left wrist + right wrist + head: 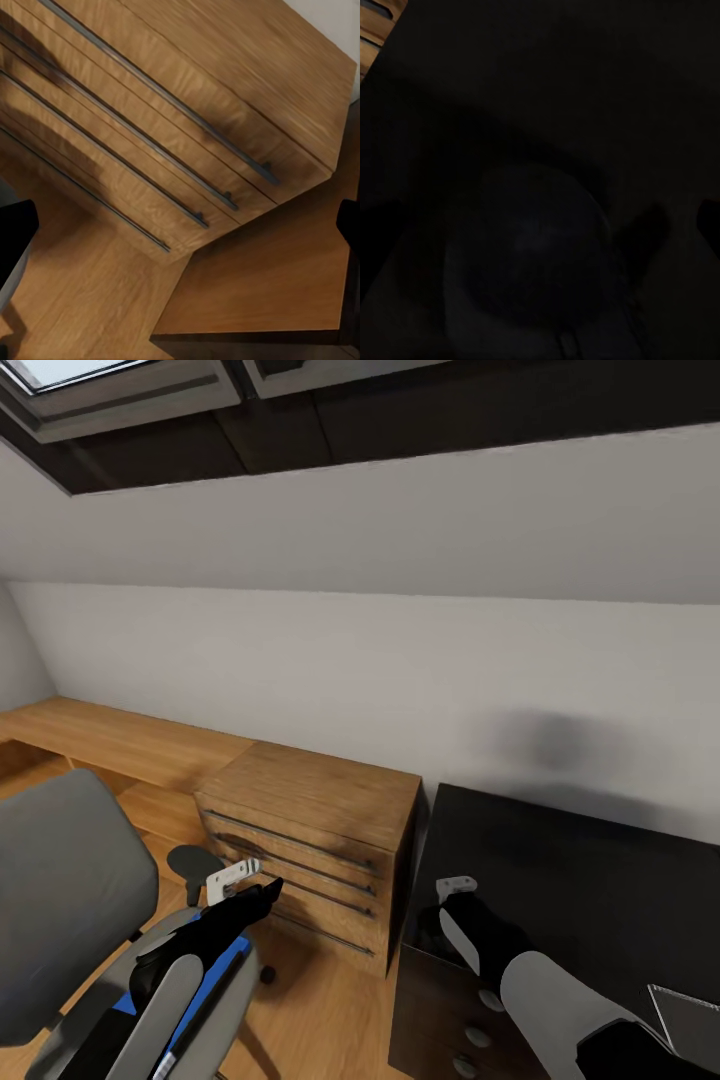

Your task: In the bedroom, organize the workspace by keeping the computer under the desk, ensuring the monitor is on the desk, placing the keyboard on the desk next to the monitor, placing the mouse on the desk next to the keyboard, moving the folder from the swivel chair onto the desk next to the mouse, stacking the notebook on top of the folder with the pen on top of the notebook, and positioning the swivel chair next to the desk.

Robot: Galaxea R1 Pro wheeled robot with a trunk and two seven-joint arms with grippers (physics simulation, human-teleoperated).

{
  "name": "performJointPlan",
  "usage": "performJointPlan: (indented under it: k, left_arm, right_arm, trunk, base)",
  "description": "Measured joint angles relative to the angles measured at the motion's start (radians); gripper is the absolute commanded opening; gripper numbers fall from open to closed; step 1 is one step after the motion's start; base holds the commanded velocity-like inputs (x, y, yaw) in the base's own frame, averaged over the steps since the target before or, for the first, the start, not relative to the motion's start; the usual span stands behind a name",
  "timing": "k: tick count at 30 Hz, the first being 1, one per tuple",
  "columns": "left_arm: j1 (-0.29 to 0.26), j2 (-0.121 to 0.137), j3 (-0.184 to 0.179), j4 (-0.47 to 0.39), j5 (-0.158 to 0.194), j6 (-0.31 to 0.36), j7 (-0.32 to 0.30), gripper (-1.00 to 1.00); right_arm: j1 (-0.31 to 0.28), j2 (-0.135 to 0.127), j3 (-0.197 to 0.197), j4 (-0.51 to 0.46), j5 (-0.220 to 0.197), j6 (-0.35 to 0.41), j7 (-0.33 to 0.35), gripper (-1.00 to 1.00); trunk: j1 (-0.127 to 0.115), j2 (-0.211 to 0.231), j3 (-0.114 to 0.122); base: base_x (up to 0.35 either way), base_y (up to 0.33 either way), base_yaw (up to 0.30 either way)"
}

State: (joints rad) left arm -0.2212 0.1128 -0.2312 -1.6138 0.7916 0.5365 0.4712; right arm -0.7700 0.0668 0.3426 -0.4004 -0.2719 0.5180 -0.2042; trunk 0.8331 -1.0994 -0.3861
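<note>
The swivel chair [60, 900] stands at the left with its grey backrest toward me. A blue folder [222, 968] lies on its seat, mostly hidden under my left arm. My left gripper [268, 890] hovers past the chair's front, open and empty; in the left wrist view it [180, 232] faces the wooden drawers. My right gripper [445, 922] is low over the left edge of the black desk [580, 880]. In the right wrist view its open fingers [709, 225] stand either side of a dark rounded mouse [536, 247] lying on the desk.
A wooden chest of drawers [310, 830] with thin bar handles stands between chair and desk, against the white sloped wall. A low wooden shelf [110, 735] runs to the left. A flat grey thing [685, 1020] lies at the desk's near right corner.
</note>
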Motion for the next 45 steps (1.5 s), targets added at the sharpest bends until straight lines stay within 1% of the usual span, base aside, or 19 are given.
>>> performJointPlan:
  k: [15, 21, 30, 31, 32, 34, 35, 37, 41, 45]
  left_arm:
    - [0.0, 0.001, 0.0, 0.003, 0.006, 0.0, 0.001, 1.0]
    - [0.0, 0.001, 0.0, 0.004, 0.007, 0.0, 0.002, 1.0]
    - [0.0, 0.001, 0.0, 0.006, 0.006, 0.0, 0.002, 1.0]
    - [0.0, 0.001, 0.0, 0.006, 0.006, 0.0, 0.002, 1.0]
    - [0.0, 0.001, 0.0, 0.006, 0.006, 0.0, 0.002, 1.0]
    - [0.0, 0.001, 0.0, 0.006, 0.006, 0.0, 0.002, 1.0]
    - [0.0, 0.001, 0.0, 0.006, 0.006, 0.0, 0.002, 1.0]
    - [0.0, 0.001, 0.0, 0.006, 0.006, 0.0, 0.002, 1.0]
    - [0.0, 0.001, 0.0, 0.006, 0.006, 0.0, 0.002, 1.0]
    - [0.0, 0.001, 0.0, 0.006, 0.006, 0.0, 0.002, 1.0]
  right_arm:
    - [0.0, 0.0, 0.0, -0.001, 0.002, 0.002, -0.001, 1.0]
    - [0.0, 0.0, 0.0, -0.001, 0.005, 0.0, -0.001, 1.0]
    - [0.0, 0.001, 0.0, 0.0, 0.004, -0.001, -0.001, 1.0]
    - [0.0, 0.001, 0.0, 0.0, 0.005, -0.001, -0.002, -1.0]
    - [0.0, 0.001, 0.0, 0.001, -0.003, -0.003, 0.0, -1.0]
    - [0.0, 0.002, 0.001, 0.001, -0.004, -0.002, 0.0, -1.0]
    - [0.0, 0.001, 0.001, 0.001, 0.0, -0.001, 0.002, -1.0]
    - [0.0, 0.001, 0.003, -0.002, 0.022, 0.005, 0.003, -1.0]
    - [0.0, 0.001, 0.004, -0.003, 0.03, 0.006, 0.004, -1.0]
    - [0.0, 0.0, 0.004, -0.003, 0.029, 0.006, 0.006, -1.0]
  trunk:
    - [0.0, 0.0, 0.0]
    - [0.0, 0.0, 0.0]
    - [0.0, 0.0, 0.0]
    - [0.0, 0.0, 0.0]
    - [0.0, 0.0, 0.0]
    - [0.0, 0.0, 0.0]
    - [0.0, 0.0, 0.0]
    - [0.0, 0.0, 0.0]
    - [0.0, 0.0, 0.0]
    - [0.0, 0.0, 0.0]
  base:
    - [-0.001, 0.0, 0.0]
    - [-0.124, 0.0, 0.0]
    - [-0.01, 0.0, 0.0]
    - [0.0, 0.0, 0.0]
    - [0.0, 0.0, 0.0]
    - [0.0, 0.0, 0.0]
    - [0.0, 0.0, 0.0]
    - [0.0, 0.0, 0.0]
    - [0.0, 0.0, 0.0]
    - [0.0, 0.0, 0.0]
